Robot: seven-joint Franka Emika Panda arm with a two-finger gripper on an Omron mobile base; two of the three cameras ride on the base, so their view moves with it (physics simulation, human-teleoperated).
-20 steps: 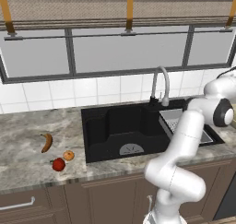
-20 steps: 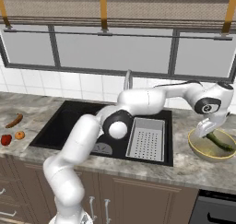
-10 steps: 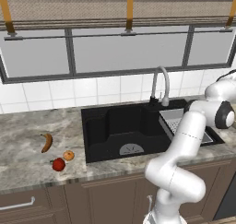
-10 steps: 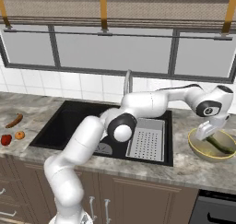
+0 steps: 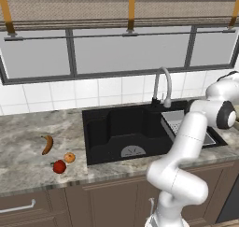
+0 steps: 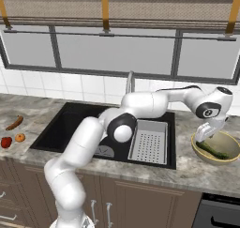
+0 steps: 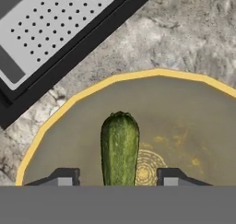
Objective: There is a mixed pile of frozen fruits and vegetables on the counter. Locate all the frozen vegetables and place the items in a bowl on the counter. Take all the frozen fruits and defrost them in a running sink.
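The slim green vegetable [image 7: 120, 147] lies in the pale yellowish bowl [image 7: 55, 114], its near end between my gripper's [image 7: 117, 178] fingertips [image 7: 65, 177]. The jaws stand open with a gap on each side of it. In the right base view my gripper [image 6: 202, 137] hangs over the left rim of the bowl [image 6: 224, 159] on the counter [image 6: 187, 168] right of the sink [image 6: 65, 128], with the vegetable [image 6: 213, 151] inside. The banana [image 5: 46, 144], orange [image 5: 69, 157] and apple [image 5: 59, 166] lie together on the counter left of the sink [image 5: 116, 130].
A grey perforated tray [image 6: 150, 140] sits in the sink's right half, close to the bowl. The curved tap [image 5: 163, 83] rises behind the basin. Tiled wall and window run along the back. The counter's front edge is near the bowl.
The jaws have opened and let go of the green vegetable, which now lies in the bowl. The arm has hardly moved.
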